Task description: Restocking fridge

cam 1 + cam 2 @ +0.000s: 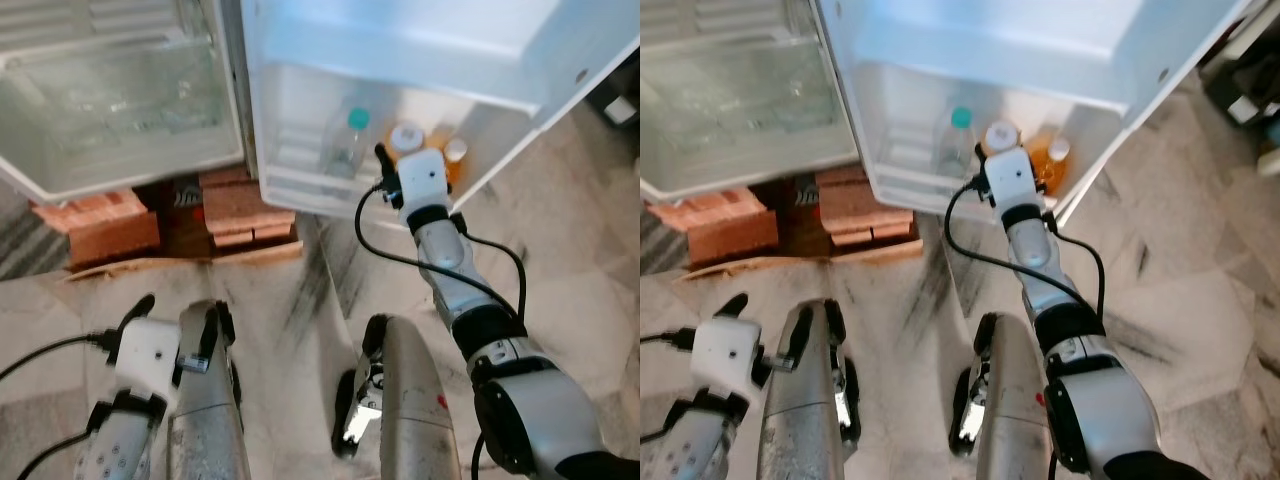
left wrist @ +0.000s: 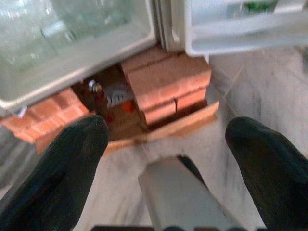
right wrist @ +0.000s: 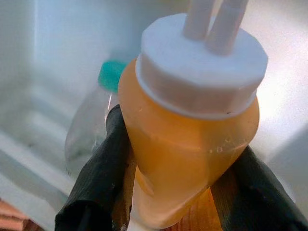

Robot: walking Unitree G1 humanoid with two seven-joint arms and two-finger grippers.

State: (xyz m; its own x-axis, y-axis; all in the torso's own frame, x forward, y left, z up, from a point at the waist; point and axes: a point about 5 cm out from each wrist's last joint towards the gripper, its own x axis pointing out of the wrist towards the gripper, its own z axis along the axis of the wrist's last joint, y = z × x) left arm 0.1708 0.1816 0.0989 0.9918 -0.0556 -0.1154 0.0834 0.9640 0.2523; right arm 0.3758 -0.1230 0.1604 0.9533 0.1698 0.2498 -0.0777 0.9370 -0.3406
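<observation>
Right gripper (image 3: pixel 178 187) is clamped on the orange juice bottle (image 3: pixel 187 144), one black finger (image 3: pixel 103 173) pressed to each side of its body just below the white cap (image 3: pixel 202 72). The bottle sits inside the lower shelf of the open fridge door (image 1: pixel 300 185), with a clear bottle with a teal cap (image 1: pixel 347 140) just beside it on the robot's left and a second orange bottle with a white cap (image 1: pixel 454 152) near it on the right. The right arm (image 1: pixel 455 270) is stretched forward and up from the shoulder, nearly straight, its white wrist block at the shelf's edge and a black cable looping beside it.

Left gripper (image 2: pixel 168 159) hangs low beside the robot's leg, its two fingers (image 2: pixel 57 173) spread wide apart with nothing between them, pointing toward the floor in front of the fridge. The fridge body rests on stacked red bricks (image 1: pixel 100 225) and a wooden board (image 1: pixel 180 262), with a clear crisper drawer (image 1: pixel 110 110) above them. The floor is pale marble tile (image 1: pixel 300 300).
</observation>
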